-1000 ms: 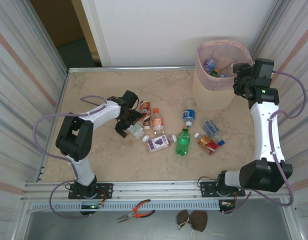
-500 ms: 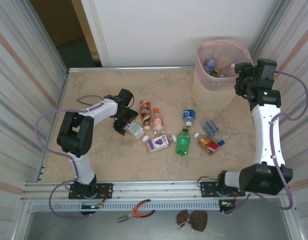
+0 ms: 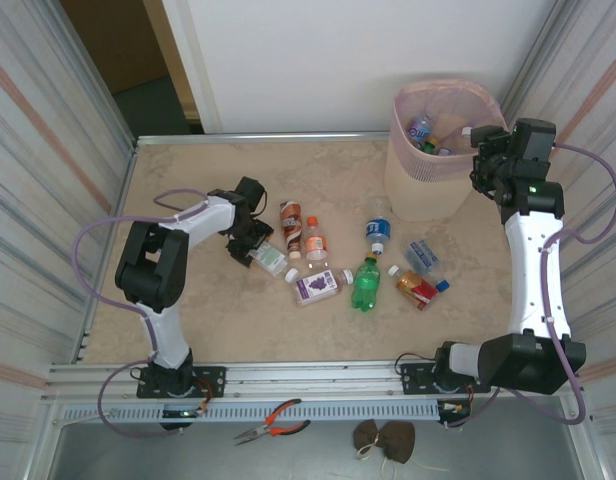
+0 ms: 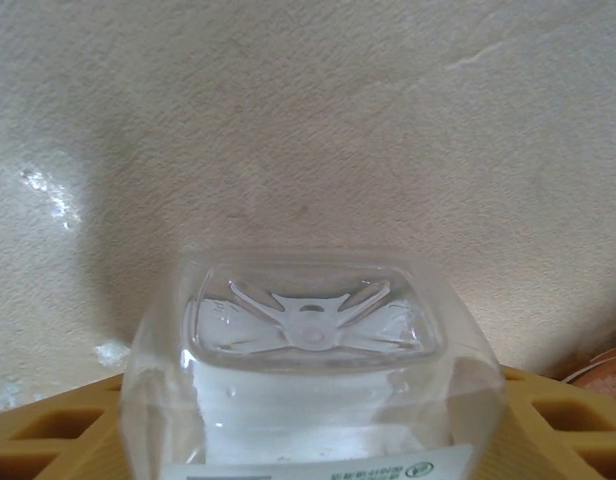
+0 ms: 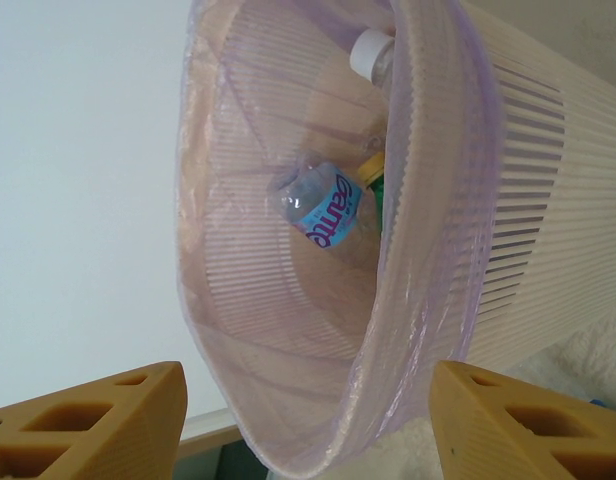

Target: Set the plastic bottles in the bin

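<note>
Beige stone-look tabletop [image 3: 188, 180], with the bin [image 3: 418, 190] at the far right corner. The bin is partly loaded. A blue-label bottle [image 5: 326, 215], a green one and a white cap show inside, but the bottom is hidden, so there's no exact count.

Right gripper [image 3: 485, 162] hangs just beside the bin rim. Wrist view shows its jaws apart with nothing between them and the bin mouth straight ahead, so that side has no load to drop.

Left gripper [image 3: 250, 240] is down at the tabletop, left of centre, straddling a clear bottle [image 3: 271, 261] with a white label. In the wrist view the bottle's square base sits between the yellow fingers [image 4: 58, 430]. Can't tell whether the jaws are clamped on it or just around it.

About eight bottles are left on the tabletop in a loose cluster mid-table, reaching up to the bin:
- the clear one at the left gripper
- brown [image 3: 291, 217]
- orange-cap [image 3: 314, 240]
- purple-label [image 3: 318, 287]
- green [image 3: 365, 283]
- blue-cap [image 3: 377, 230]
- crushed clear [image 3: 423, 255]
- red-label [image 3: 416, 288]

My read is roughly a third done and most of the work remains. The step in hand is the left pick. The bin is across the table from that arm, so it's a long carry.
</note>
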Controlling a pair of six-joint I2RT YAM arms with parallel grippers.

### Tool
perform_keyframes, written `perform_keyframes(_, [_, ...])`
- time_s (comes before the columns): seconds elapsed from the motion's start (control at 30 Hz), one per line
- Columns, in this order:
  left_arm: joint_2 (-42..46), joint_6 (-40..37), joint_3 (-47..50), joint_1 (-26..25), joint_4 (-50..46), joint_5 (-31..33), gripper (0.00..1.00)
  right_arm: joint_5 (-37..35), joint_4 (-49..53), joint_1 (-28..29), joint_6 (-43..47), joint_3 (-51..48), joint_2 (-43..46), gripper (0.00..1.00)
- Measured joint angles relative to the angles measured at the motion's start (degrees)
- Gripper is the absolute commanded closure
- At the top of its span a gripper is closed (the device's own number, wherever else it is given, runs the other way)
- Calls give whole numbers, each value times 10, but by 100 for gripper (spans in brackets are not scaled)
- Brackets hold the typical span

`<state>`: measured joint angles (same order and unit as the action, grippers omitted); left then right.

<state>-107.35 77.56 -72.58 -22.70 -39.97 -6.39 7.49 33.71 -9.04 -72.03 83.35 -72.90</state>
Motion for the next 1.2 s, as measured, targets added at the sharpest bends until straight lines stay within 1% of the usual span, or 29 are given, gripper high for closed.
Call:
perform_keyframes(0.13, [7, -5, 0, 0, 0, 4, 37, -2, 5, 0, 6, 0, 4, 36])
perform_keyframes(0.27, [39, -15, 5, 0, 0, 14, 37, -2, 8, 0, 7, 0, 14, 36])
perform_keyframes(0.33, [67, -24, 14, 0, 4, 19, 37, -1, 7, 0, 10, 0, 19, 36])
perform_keyframes(0.43, [128, -45, 44, 1, 30, 27, 38, 9, -8, 0, 40, -1, 29, 36])
perform_keyframes(0.5, [175, -68, 72, 2, 60, 31, 40, 27, -28, 0, 72, -3, 37, 36])
perform_keyframes(0.63, [244, -132, 115, 5, 135, 25, 40, 80, -80, 0, 133, -17, 55, 35])
perform_keyframes(0.73, [284, -191, 137, 8, 199, 3, 41, 137, -123, 0, 174, -33, 68, 36])
perform_keyframes(0.93, [358, -296, 166, 20, 320, -76, 41, 285, -232, 6, 239, -60, 78, 35])
perform_keyframes(1.1, [394, -365, 167, 20, 390, -144, 42, 354, -293, 47, 296, -83, 91, 30])
perform_keyframes(1.2, [406, -402, 166, 20, 425, -191, 43, 379, -318, 91, 348, -92, 101, 27])
